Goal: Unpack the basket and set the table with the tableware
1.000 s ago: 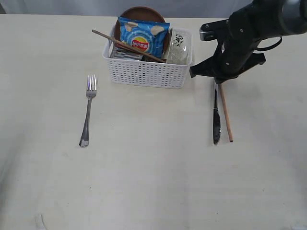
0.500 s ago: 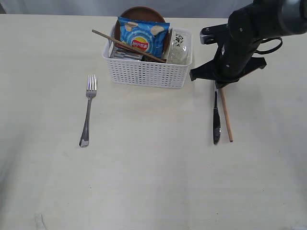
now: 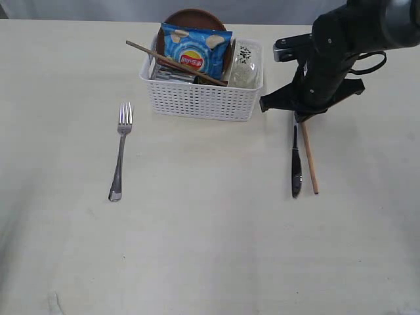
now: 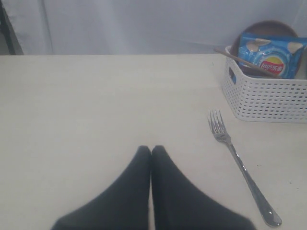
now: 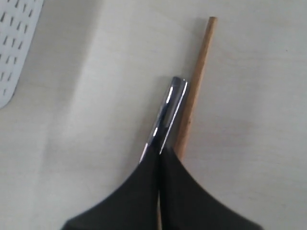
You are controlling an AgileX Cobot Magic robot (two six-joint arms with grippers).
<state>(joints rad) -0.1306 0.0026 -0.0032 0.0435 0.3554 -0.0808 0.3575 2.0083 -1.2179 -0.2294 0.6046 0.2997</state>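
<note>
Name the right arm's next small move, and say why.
Probably open the shut right gripper and close it on the knife below it: the table chopstick lies beside the knife, while the second chopstick rests across the basket.

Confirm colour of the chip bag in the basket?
Blue plastic chip bag, red-yellow logo; clearest in exterior view.

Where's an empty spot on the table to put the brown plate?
The big bare stretch between the fork and the knife, in front of the basket, is free. It's crowded right of the basket, where the right gripper hangs over knife and chopstick.
</note>
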